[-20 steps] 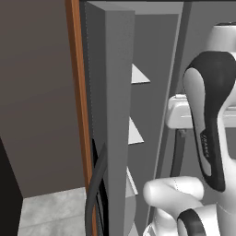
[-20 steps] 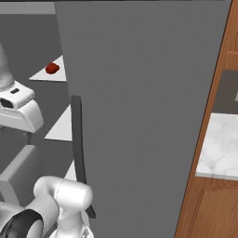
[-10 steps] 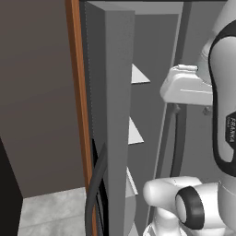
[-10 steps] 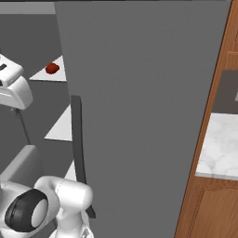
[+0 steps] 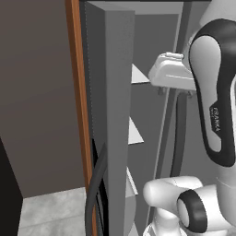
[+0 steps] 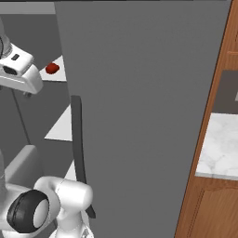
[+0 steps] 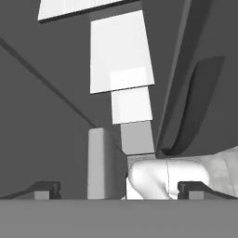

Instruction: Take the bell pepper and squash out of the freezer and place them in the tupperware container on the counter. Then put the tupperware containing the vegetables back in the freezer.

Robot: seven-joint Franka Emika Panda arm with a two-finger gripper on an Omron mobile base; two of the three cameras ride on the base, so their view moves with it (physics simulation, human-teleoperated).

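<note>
The freezer (image 5: 136,73) stands open, its white shelves (image 6: 61,130) stepping down inside. On an upper shelf lies the red bell pepper (image 6: 52,68). My gripper (image 5: 175,92) hangs in the freezer opening at the height of that shelf, fingers down. From the right base view the gripper (image 6: 24,91) is left of the pepper and nearer the camera, apart from it. Looking down past the shelves, the hand view has the gripper (image 7: 120,189) open, with nothing between the fingertips (image 7: 44,188). The squash and the tupperware container are out of view.
The freezer's slim open door (image 5: 117,115) juts toward me on the left, its dark handle (image 5: 94,184) low down. The wider grey door (image 6: 139,116) with a dark handle (image 6: 76,139) closes off the right. Beyond it lies the marble counter (image 6: 223,148) over brown cabinets.
The hand has risen inside the freezer opening, from mid height to the level of the upper shelf, and shifted slightly toward the shelves. The jaws stayed open.
</note>
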